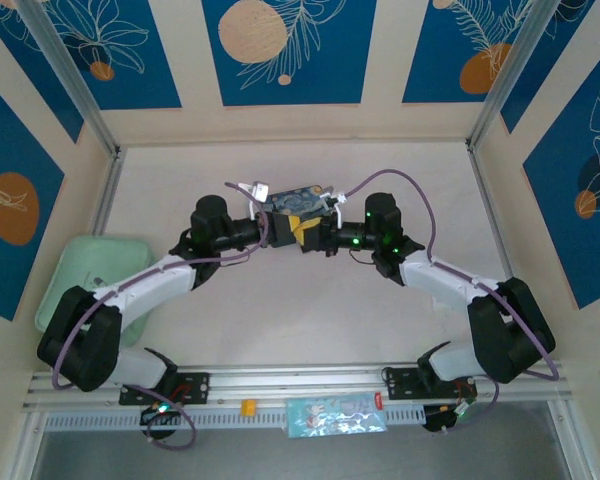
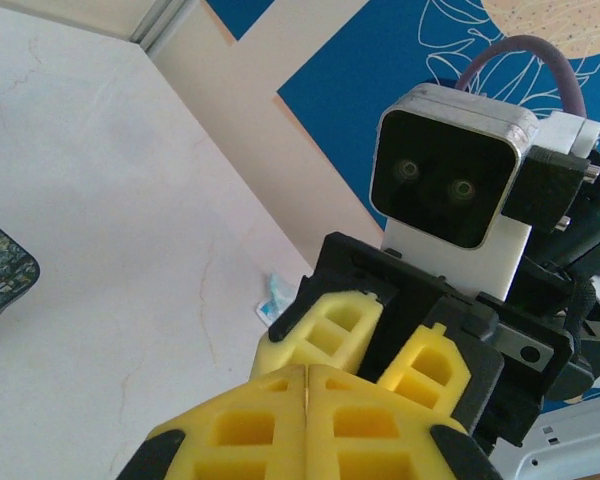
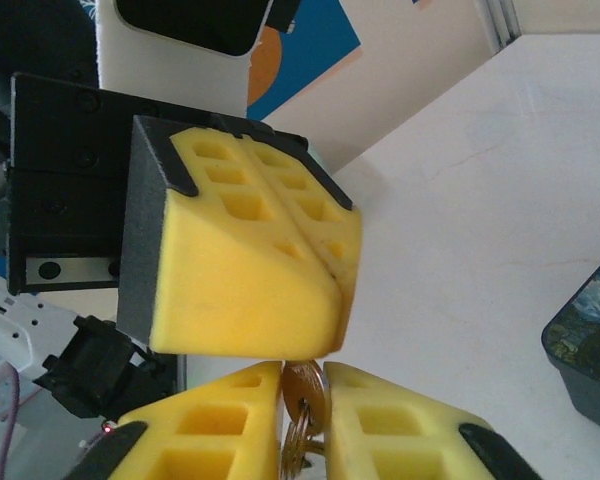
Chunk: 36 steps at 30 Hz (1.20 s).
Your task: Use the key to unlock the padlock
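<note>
Pale table [image 1: 280, 320], blue leaf-print walls. Arm bases sit at the near edge, with a green tray [image 1: 80, 270] by the left edge. The arms meet tip to tip mid-table, toward the far edge.

Right gripper [image 3: 302, 378]: jaws narrow, with the key [image 3: 304, 392] upright between the yellow pads [image 3: 220, 425]. Its brassy round head is sandwiched, no gap visible on either side, so it reads as gripped.

Left gripper [image 2: 306, 395]: pressed fully together, seam tight. Can't tell if anything is pinched inside. In the right wrist view its tips sit right on top of the key head, touching or nearly so.

Box [image 1: 298, 200] with the starry painting lies just behind both grippers.
</note>
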Motion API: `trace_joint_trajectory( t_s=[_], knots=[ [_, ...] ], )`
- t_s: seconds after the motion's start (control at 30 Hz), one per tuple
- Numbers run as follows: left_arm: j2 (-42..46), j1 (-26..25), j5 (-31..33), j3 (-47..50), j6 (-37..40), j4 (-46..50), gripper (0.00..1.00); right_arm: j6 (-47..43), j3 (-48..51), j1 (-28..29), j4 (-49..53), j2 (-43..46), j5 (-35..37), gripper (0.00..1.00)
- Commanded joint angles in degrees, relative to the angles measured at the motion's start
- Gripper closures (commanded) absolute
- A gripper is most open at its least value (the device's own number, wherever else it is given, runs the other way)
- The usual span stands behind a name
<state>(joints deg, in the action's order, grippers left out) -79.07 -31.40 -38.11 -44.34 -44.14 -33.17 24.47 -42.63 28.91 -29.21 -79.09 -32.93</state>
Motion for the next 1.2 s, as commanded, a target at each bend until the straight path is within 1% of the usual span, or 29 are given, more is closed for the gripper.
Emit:
trace_joint_trajectory(
  t_s=[0.0, 0.03, 0.07, 0.1, 0.2, 0.23, 0.27, 0.3, 0.43, 0.47, 0.53, 0.63, 0.73, 0.8, 0.97, 1.1, 1.17],
  knots=[
    [-0.31, -0.74, -2.43, 0.64, -1.91, -4.55, 1.0, 0.23, 0.53, 0.36, -1.41, -0.77, -0.84, 0.9],
    [-0.23, -0.73, -2.42, 0.66, -1.92, -4.55, 1.0, -0.01, 0.49, 0.36, -1.21, -0.66, -0.83, 0.92],
    [-0.1, -0.68, -2.32, 0.66, -1.85, -4.18, 1.0, -0.38, 0.48, 0.36, -0.72, -0.49, -0.57, 0.97],
    [0.32, -0.68, -1.67, 0.57, -1.55, -3.31, 0.98, -1.07, 0.37, 0.46, 0.42, -0.08, 0.18, 0.99],
    [2.57, -0.05, 2.53, 0.56, -1.4, -0.1, 0.49, -4.93, 0.05, 0.83, 5.38, 1.55, 3.87, 1.0],
    [3.73, 0.34, 4.88, 0.56, -1.76, 1.48, 0.37, -6.99, -0.18, 1.2, 7.82, 2.31, 5.72, 1.0],
    [4.85, 0.71, 7.02, 0.61, -2.12, 2.73, 0.3, -8.82, -0.34, 1.68, 9.85, 2.93, 7.56, 1.0],
    [6.08, 0.95, 9.55, 0.65, -2.51, 4.19, 0.26, -10.95, -0.52, 2.38, 11.97, 3.62, 10.01, 1.0],
    [9.82, 1.26, 17.56, 0.7, -4.03, 9.77, 0.26, -17.42, -1.51, 4.56, 17.74, 5.62, 18.02, 1.0],
    [10.26, 1.25, 18.68, 0.81, -5.12, 10.54, 0.27, -18.74, -1.72, 5.24, 18.54, 5.78, 19.91, 1.0],
    [10.28, 1.16, 20.21, 1.0, -8.72, 12.1, 0.33, -22.35, -2.34, 7.31, 20.02, 6.09, 25.97, 1.0],
    [9.07, 0.46, 20.86, 1.6, -15.22, 12.07, 0.4, -27.77, -2.99, 10.69, 20.17, 5.54, 33.56, 1.0],
    [7.62, -1.09, 20.9, 1.79, -19.98, 9.75, 0.43, -31.12, -3.38, 12.86, 18.97, 4.74, 38.38, 1.0],
    [7.25, -1.96, 21.5, 1.63, -21.37, 9.46, 0.45, -32.19, -3.29, 13.6, 17.7, 4.68, 40.41, 1.0],
    [7.79, -3.03, 23.99, 1.39, -21.98, 13.89, 0.44, -33.68, -2.0, 14.55, 13.75, 5.61, 45.04, 1.0],
    [7.44, -4.09, 24.48, 3.12, -25.74, 12.0, 0.47, -39.38, -1.71, 17.15, 10.41, 4.47, 52.53, 1.0],
    [6.82, -4.52, 24.02, 3.23, -26.43, 11.12, 0.49, -41.87, -1.76, 18.19, 8.85, 3.57, 54.71, 1.0]
  ],
)
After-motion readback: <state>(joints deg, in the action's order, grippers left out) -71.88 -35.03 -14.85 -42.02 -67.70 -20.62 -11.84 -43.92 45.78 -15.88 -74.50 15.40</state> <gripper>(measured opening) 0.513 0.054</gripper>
